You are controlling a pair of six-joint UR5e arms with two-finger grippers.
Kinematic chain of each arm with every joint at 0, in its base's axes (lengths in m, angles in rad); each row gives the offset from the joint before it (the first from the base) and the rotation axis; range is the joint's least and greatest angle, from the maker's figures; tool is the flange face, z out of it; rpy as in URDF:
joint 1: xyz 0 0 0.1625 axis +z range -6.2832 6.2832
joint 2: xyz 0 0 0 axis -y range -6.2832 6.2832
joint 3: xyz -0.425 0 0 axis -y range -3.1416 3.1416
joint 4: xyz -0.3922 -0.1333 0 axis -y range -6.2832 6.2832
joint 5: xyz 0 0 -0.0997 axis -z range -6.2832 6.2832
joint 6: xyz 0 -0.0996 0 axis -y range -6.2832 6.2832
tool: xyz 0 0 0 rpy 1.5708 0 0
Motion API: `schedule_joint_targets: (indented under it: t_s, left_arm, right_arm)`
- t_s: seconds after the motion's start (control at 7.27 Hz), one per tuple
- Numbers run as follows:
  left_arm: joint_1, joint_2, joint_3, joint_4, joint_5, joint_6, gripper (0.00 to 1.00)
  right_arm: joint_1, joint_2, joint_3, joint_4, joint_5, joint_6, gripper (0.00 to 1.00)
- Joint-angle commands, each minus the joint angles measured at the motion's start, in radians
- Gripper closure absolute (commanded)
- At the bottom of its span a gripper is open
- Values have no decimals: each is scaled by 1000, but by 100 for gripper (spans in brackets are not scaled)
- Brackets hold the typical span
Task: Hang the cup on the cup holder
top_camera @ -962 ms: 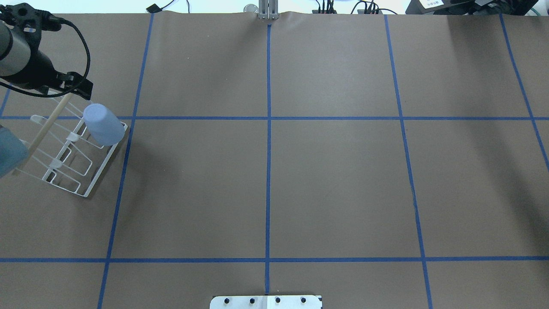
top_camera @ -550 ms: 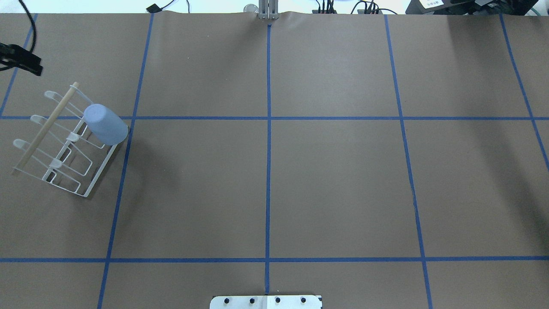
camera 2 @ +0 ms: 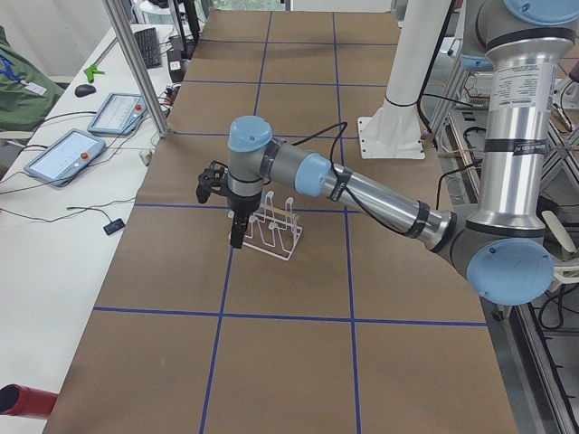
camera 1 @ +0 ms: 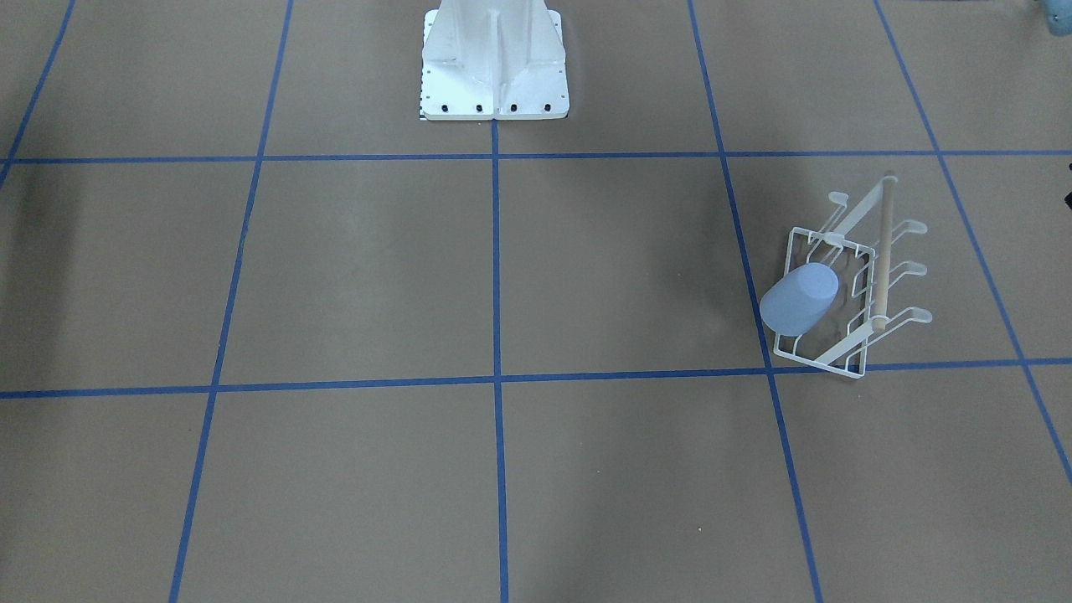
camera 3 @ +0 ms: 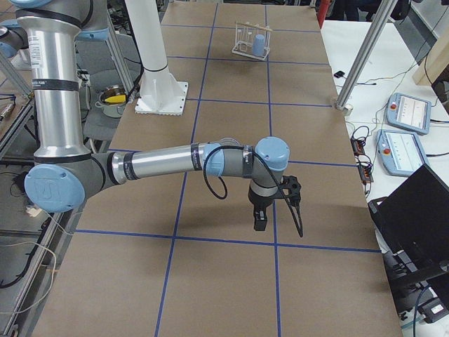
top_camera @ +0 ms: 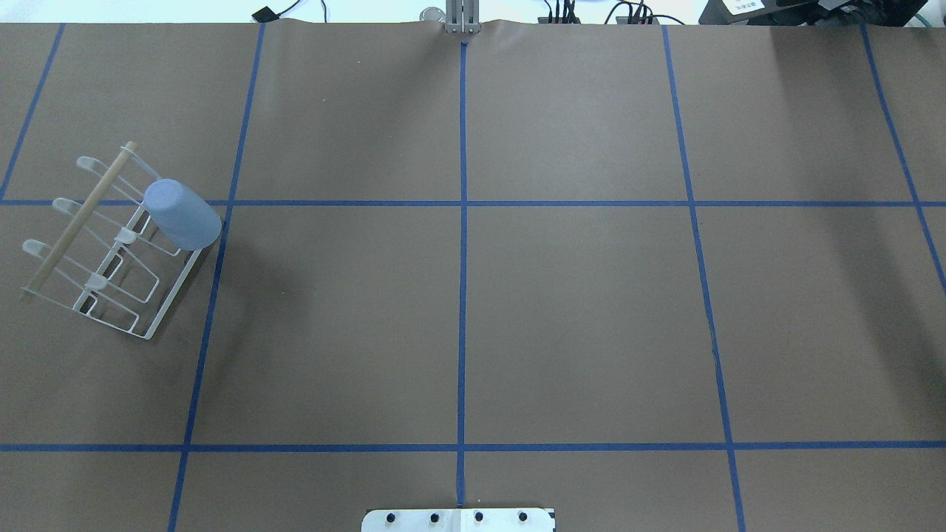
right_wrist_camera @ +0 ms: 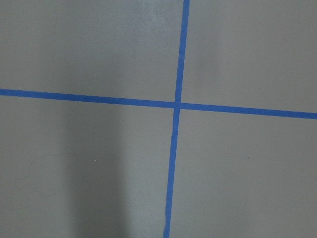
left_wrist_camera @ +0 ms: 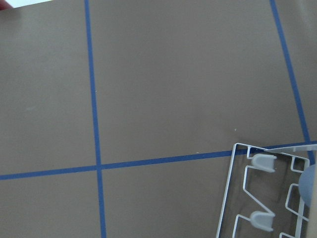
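Cup (top_camera: 182,214): mouth-down, tilted, on holder (top_camera: 80,218) prong. Left gripper (camera 2: 236,237): raised high, away from holder, the nearer; opening not discernible. Right gripper (camera 3: 259,223): well apart, likewise.

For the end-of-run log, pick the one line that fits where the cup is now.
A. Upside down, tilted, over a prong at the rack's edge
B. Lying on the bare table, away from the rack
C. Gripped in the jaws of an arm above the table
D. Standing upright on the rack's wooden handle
A: the cup sits tilted with its closed end up over a prong at one edge of the rack, and the overhead view shows nothing holding it.
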Motion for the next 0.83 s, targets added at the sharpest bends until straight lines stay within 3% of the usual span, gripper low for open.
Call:
schedule_joint_targets:
  t_s: [0.0,0.28,0.69]
  left_arm:
    - [-100,40,135,-33,-13,182,1]
    - [-99,52,217,-31,-13,201,1]
    - [-101,51,229,-30,-25,194,1]
  right_arm:
    - [7,-10,4,0,2,0,0]
    - [10,-13,5,0,3,1,0]
    - [10,-16,10,0,3,1,0]
